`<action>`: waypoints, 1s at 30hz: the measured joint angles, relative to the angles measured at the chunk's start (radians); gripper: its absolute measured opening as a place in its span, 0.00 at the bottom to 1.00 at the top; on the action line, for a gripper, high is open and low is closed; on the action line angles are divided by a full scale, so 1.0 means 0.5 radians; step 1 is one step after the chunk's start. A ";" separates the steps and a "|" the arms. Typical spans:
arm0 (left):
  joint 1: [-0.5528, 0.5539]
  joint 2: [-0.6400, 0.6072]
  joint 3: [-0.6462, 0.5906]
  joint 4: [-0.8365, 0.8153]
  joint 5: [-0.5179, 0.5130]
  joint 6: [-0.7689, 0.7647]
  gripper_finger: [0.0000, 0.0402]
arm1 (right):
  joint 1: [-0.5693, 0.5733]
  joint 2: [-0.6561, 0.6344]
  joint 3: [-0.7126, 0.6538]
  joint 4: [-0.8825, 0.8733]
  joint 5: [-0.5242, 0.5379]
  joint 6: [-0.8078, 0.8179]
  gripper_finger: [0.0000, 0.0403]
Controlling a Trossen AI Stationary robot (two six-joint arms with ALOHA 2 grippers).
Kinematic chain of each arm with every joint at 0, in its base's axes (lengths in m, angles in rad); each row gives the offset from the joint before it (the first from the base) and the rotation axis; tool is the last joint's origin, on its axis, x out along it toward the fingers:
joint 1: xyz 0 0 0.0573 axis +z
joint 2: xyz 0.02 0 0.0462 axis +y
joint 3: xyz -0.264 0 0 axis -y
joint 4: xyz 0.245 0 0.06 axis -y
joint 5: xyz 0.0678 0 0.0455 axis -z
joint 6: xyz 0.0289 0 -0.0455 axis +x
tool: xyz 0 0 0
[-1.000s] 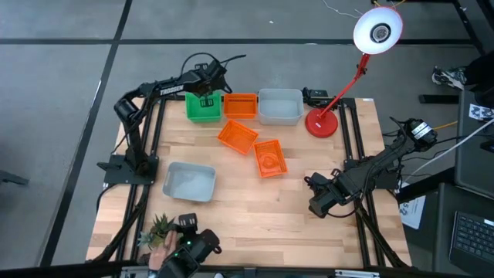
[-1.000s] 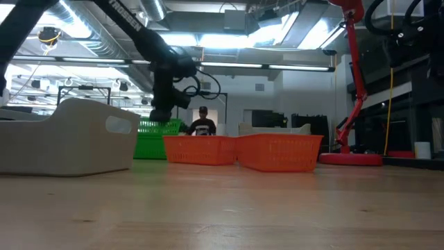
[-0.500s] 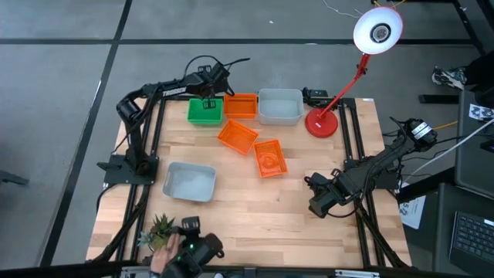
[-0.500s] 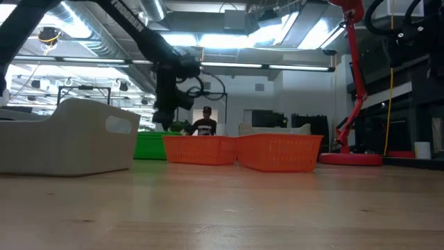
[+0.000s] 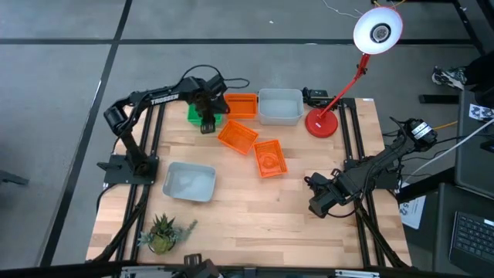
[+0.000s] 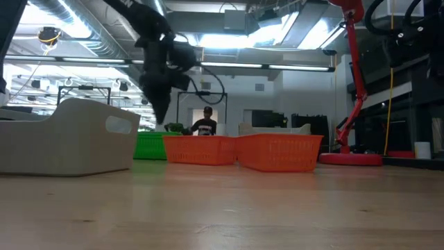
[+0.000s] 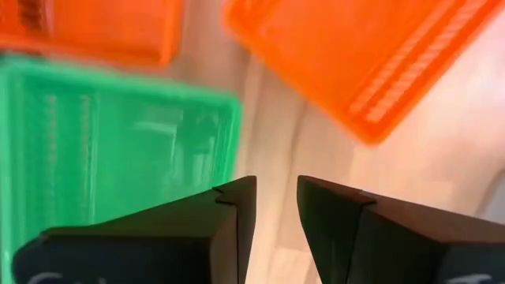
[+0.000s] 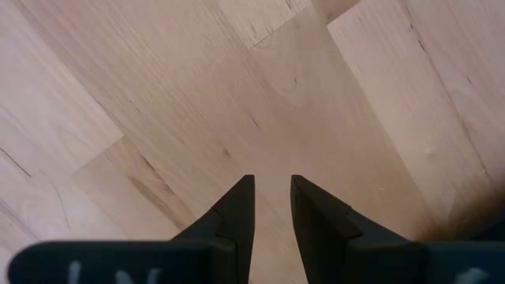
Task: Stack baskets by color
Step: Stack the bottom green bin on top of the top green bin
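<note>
The left pincer is hovering empty, fingers slightly parted, beside the green basket at the desk's far edge. Likely light, stiff, slick plastic; pinching a thin rim wall suits best. The right pincer is idling, narrowly parted.

High view: bright green slatted plastic basket mostly covered by the dark left arm. Low view: same basket partly behind the grey-white plastic bin, itself cut by the frame edge. Left wrist view: orange slatted baskets cropped, blurred.
</note>
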 joint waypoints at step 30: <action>0.271 0.001 -0.366 0.420 -0.245 -0.035 0.21 | 0.000 0.000 0.000 0.002 0.000 0.003 0.21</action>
